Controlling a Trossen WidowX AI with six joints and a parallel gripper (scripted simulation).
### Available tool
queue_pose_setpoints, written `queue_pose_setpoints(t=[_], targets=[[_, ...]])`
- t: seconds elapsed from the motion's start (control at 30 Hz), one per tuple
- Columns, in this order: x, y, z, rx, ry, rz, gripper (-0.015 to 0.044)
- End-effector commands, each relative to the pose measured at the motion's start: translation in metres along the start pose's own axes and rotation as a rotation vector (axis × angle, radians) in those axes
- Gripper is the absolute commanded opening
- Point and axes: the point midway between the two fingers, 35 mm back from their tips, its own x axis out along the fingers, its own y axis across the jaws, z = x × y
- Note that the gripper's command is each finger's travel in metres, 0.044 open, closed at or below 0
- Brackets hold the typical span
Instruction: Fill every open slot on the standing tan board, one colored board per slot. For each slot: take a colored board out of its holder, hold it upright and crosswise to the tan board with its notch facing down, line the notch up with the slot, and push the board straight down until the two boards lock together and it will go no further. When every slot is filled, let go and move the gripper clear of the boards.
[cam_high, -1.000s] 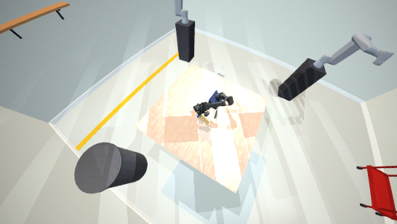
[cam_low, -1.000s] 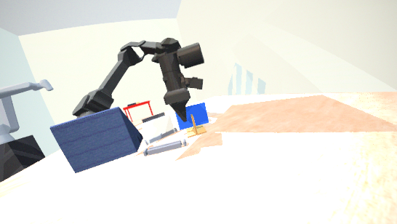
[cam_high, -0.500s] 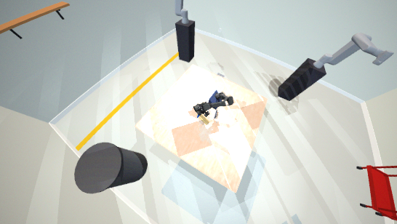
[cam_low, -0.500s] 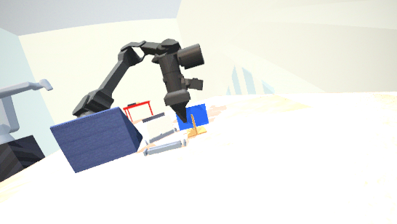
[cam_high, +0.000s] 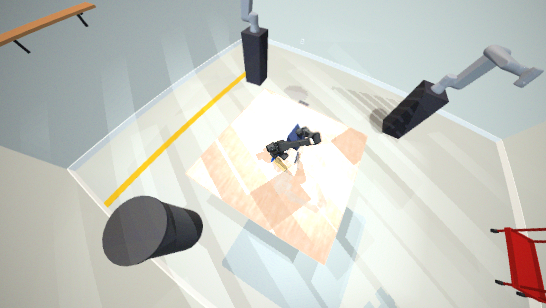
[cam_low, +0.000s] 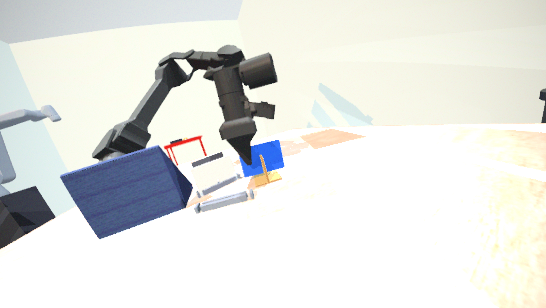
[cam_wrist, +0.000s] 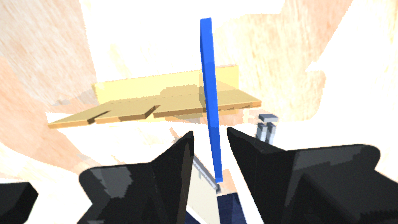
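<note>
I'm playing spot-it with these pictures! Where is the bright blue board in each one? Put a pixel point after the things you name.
Top: near the middle, just a tiny bit of the blue board (cam_high: 273, 160) (cam_low: 272, 155) (cam_wrist: 208, 75) peeks out beside the black arm (cam_high: 295, 145) (cam_low: 152, 102).
Exterior: right of the pincer's (cam_low: 249, 163) (cam_wrist: 210, 132) tip, just right of the picture's middle.
Wrist: a thin upright strip, a little right of the middle.
Shared landmark: the tan board (cam_high: 281, 164) (cam_low: 264, 167) (cam_wrist: 130, 111), crossed by the blue one.

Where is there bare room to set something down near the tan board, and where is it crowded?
In the exterior view, the stretch right of the blue board and in front of the lower gray holder looks bare. It is crowded between the navy block and the tan board, where holders stand and the hand hangs.
</note>
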Motion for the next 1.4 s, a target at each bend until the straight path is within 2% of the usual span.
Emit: queue_pose_setpoints(t=[0.0, 0.07, 0.23, 0.27, 0.43, 0.77, 1.1, 1.27, 1.37], targets=[[-0.049, -0.003, 0.004, -0.003, -0.024, -0.009, 0.0167], [-0.07, -0.003, 0.001, -0.002, -0.024, -0.006, 0.0167], [-0.072, -0.005, 0.003, -0.002, -0.024, -0.006, 0.0167], [-0.074, -0.005, 0.004, -0.003, -0.03, -0.008, 0.0187], [-0.098, -0.005, 0.009, -0.029, -0.1, -0.033, 0.0187], [-0.118, 0.007, -0.107, -0.419, -0.021, -0.016, 0.0187], [-0.116, 0.009, -0.115, -0.452, -0.016, -0.01, 0.0187], [-0.06, 0.01, -0.115, -0.452, -0.017, -0.01, 0.0187], [-0.051, 0.01, -0.116, -0.453, -0.017, -0.008, 0.0187]])
